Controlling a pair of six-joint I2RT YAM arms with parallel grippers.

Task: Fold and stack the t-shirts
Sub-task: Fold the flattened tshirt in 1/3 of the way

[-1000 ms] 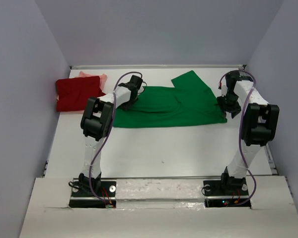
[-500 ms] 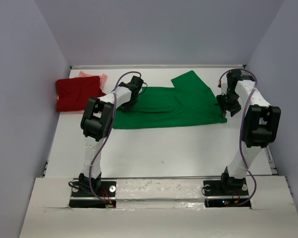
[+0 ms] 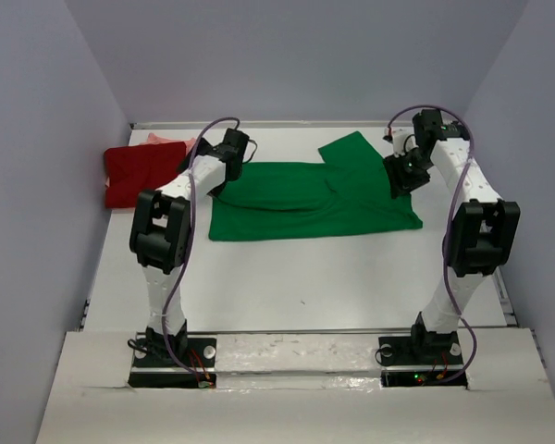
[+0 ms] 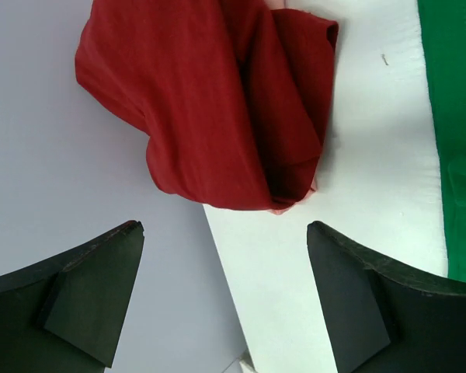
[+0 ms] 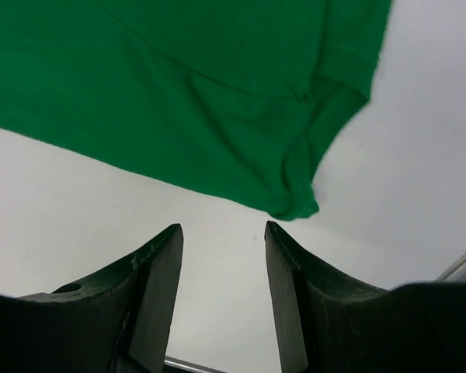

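Note:
The bright green t-shirt (image 3: 314,199) lies spread flat at the far middle of the table, one sleeve pointing to the back. The dark red t-shirt (image 3: 139,174) lies bunched at the far left on the pale pink t-shirt (image 3: 173,141), of which only an edge shows. My left gripper (image 3: 211,178) hovers open and empty between the red and green shirts; its view shows the red shirt (image 4: 217,101) and the green edge (image 4: 458,116). My right gripper (image 3: 400,178) is half open and empty by the green shirt's right side; its view shows the green cloth (image 5: 179,85) just beyond the fingertips (image 5: 159,256).
Grey walls enclose the table (image 3: 305,268) on the left, back and right. The left wall stands right beside the red shirt (image 4: 54,179). A metal rail runs along the near edge by the arm bases (image 3: 296,338).
The left gripper has moved left and back, off the green shirt's left edge toward the red shirt. The right gripper has moved back and slightly left along the green shirt's right side. The shirts have not moved.

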